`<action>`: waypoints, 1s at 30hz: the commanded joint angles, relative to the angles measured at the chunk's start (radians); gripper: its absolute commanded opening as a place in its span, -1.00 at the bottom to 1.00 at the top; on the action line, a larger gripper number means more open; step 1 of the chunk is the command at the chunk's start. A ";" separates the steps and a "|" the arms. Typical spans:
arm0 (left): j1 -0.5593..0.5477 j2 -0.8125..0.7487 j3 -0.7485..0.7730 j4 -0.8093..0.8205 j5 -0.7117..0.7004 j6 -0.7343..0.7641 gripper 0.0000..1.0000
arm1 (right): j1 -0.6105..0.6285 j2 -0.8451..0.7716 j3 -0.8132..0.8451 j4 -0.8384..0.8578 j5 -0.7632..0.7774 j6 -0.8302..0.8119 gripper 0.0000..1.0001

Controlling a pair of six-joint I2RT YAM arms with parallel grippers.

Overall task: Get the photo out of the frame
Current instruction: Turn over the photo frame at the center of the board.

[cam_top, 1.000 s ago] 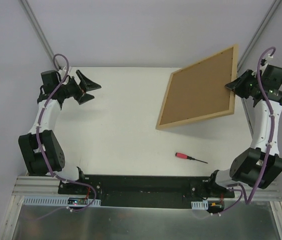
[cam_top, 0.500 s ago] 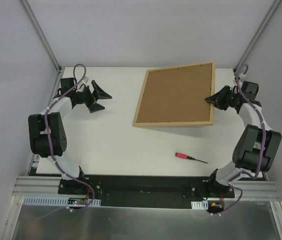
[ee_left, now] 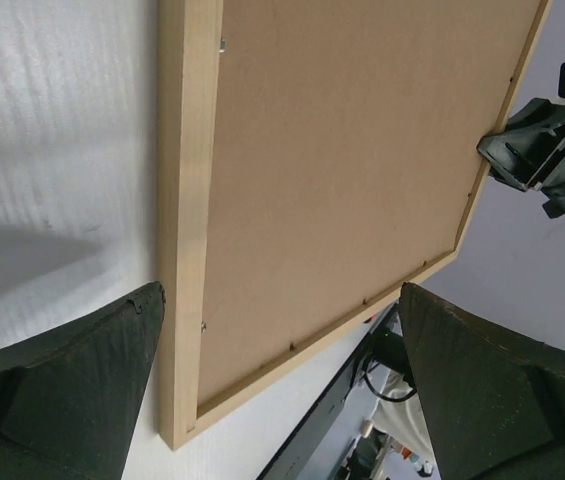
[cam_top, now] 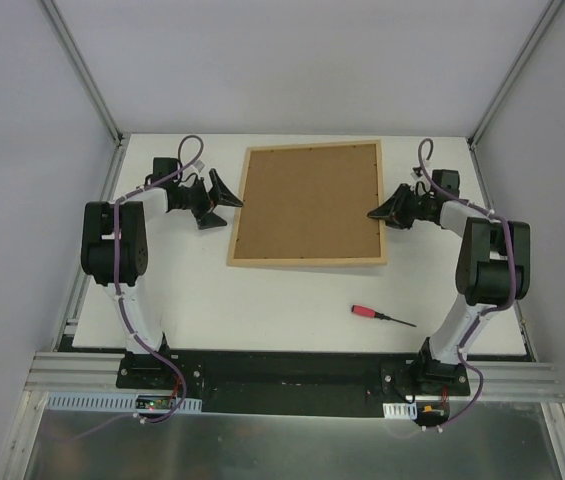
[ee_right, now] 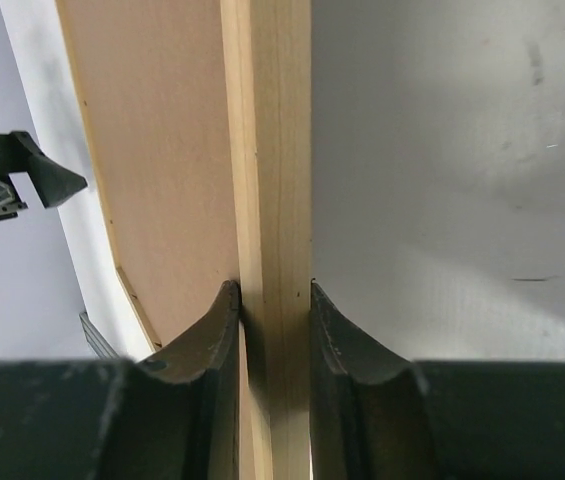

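one frame in the right gripper

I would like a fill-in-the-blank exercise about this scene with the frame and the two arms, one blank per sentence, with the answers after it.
1. The frame is held up off the table at one side with its brown ____ facing up.
2. The jaws clamped on the frame's wooden edge belong to the ____ arm.
3. The jaws standing wide open at the frame's opposite side belong to the ____ arm.
4. The screwdriver lying nearer the arm bases has a ____ handle.

Missing words: back; right; left; red.
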 commanded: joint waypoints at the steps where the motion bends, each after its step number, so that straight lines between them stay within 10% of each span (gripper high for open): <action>1: -0.002 0.002 -0.035 0.025 -0.034 0.054 0.98 | 0.077 0.018 -0.033 -0.018 0.187 -0.110 -0.96; 12: -0.002 -0.017 -0.097 0.030 -0.038 0.072 0.98 | 0.142 0.015 0.034 -0.184 0.352 -0.192 0.25; 21: 0.000 -0.032 -0.138 0.030 -0.024 0.083 0.98 | 0.142 -0.039 0.060 -0.306 0.436 -0.327 0.57; 30: 0.029 -0.179 -0.140 -0.007 0.009 0.130 0.98 | 0.304 -0.300 0.015 -0.550 0.462 -0.830 0.55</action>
